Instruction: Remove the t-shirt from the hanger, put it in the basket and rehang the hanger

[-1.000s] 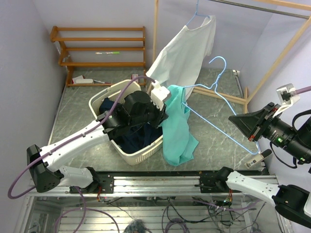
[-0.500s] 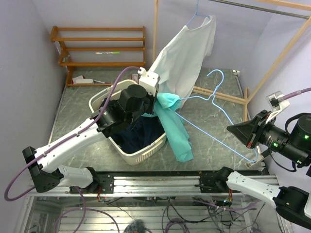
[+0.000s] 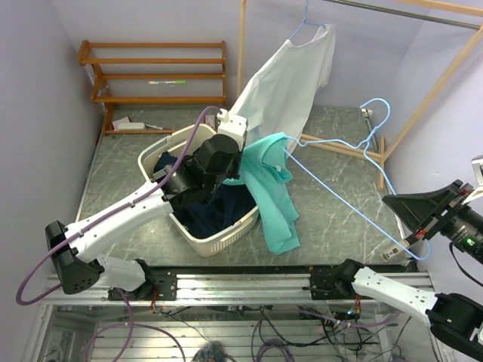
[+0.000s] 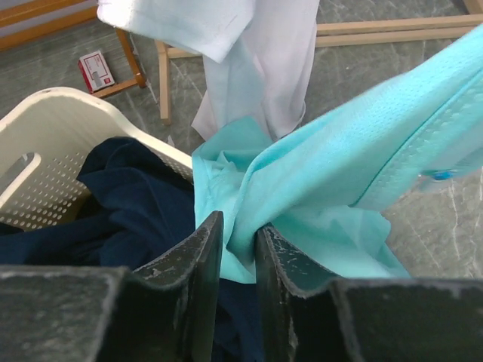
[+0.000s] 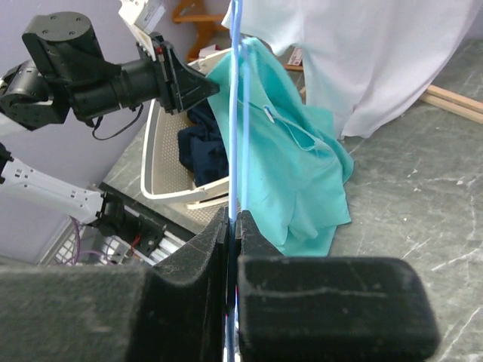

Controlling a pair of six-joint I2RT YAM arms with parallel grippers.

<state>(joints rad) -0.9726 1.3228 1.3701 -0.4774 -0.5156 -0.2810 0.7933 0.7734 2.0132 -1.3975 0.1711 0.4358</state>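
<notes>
The teal t-shirt (image 3: pixel 270 188) hangs over the basket's right rim and drapes onto the floor. My left gripper (image 3: pixel 243 166) is shut on a fold of it; in the left wrist view the teal cloth (image 4: pixel 339 166) is pinched between the black fingers (image 4: pixel 200 249). The light-blue wire hanger (image 3: pixel 355 211) stretches from the shirt's collar to the lower right, its hook (image 3: pixel 376 121) standing free. My right gripper (image 3: pixel 413 226) is shut on the hanger's near corner. In the right wrist view the hanger wire (image 5: pixel 235 113) runs from the jaws up into the t-shirt (image 5: pixel 294 166).
A white laundry basket (image 3: pixel 160 153) holds dark navy clothes (image 3: pixel 215 211). A white garment (image 3: pixel 290 83) hangs on another hanger from the wooden rack (image 3: pixel 434 83). A wooden shelf (image 3: pixel 151 75) stands against the back wall.
My right gripper has drawn the hanger to the right and nearer, so the hook has swung right. The t-shirt is pulled out wider between the two grippers.
</notes>
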